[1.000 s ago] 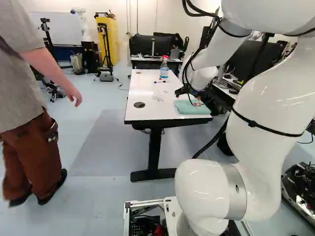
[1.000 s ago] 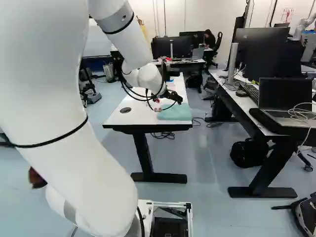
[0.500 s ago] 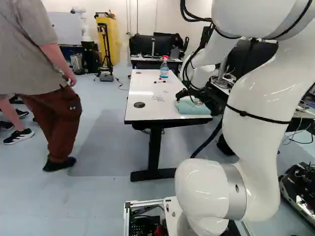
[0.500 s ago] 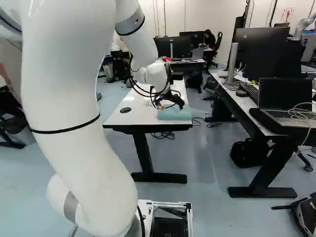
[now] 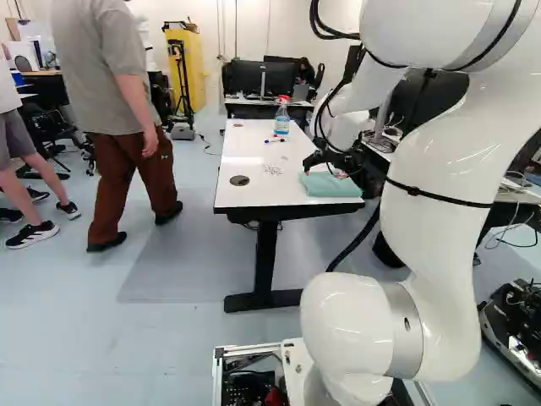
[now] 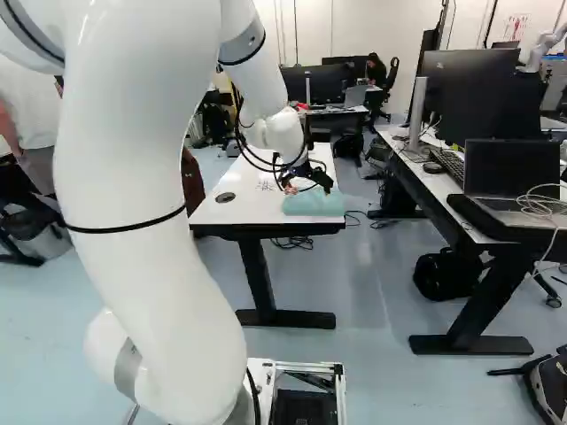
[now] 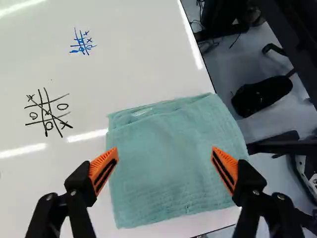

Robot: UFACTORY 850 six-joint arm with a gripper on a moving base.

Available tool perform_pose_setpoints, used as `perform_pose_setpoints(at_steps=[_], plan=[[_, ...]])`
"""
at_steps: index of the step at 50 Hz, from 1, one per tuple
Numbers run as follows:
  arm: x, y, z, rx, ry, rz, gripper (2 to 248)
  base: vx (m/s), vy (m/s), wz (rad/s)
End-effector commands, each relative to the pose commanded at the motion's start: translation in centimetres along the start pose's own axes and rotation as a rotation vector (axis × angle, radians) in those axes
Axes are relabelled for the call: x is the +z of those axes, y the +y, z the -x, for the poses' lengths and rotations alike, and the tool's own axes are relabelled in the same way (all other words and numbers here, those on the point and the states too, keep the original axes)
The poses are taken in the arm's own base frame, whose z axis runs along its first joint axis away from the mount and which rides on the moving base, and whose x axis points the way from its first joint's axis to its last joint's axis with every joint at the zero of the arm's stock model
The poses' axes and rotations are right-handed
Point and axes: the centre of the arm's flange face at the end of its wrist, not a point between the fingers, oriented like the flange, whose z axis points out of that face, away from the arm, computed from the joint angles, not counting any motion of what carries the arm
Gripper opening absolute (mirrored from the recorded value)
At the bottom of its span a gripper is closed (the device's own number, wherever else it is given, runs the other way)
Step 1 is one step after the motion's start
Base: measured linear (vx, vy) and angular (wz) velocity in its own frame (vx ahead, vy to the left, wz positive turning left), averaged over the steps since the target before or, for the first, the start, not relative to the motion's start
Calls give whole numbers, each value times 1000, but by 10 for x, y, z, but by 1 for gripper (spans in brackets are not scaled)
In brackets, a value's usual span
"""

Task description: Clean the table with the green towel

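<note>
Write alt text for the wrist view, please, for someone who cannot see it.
An open claw over a folded green towel near a white table's edge. A black grid and a blue grid of noughts and crosses are drawn nearby.

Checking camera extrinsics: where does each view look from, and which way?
Left base view: on the base, behind and left of the arm; faces ahead, a little down, to the table. Arm right of middle.
Right base view: behind and right, same direction; arm left of middle.
Wrist view: on the wrist, looking along the open gripper at towel and table; both fingers show.
Shared: table and towel, all three.
</note>
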Motion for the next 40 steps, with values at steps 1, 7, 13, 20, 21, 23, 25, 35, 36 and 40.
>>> perform_pose_setpoints(at_steps=[1, 7, 13, 20, 21, 23, 25, 35, 36, 40], plan=[[0, 0, 0, 0, 0, 0, 247, 0, 0, 0], [4, 0, 1, 0, -7, 0, 247, 0, 0, 0], [11, 0, 3, 0, -19, 0, 247, 0, 0, 0], [20, 0, 5, 0, -34, 0, 247, 0, 0, 0], [20, 0, 5, 0, -34, 0, 247, 0, 0, 0], [20, 0, 5, 0, -34, 0, 247, 0, 0, 0], [20, 0, 5, 0, -34, 0, 247, 0, 0, 0], [20, 0, 5, 0, -34, 0, 198, 0, 0, 0], [20, 0, 5, 0, -34, 0, 198, 0, 0, 0], [20, 0, 5, 0, -34, 0, 162, 0, 0, 0]])
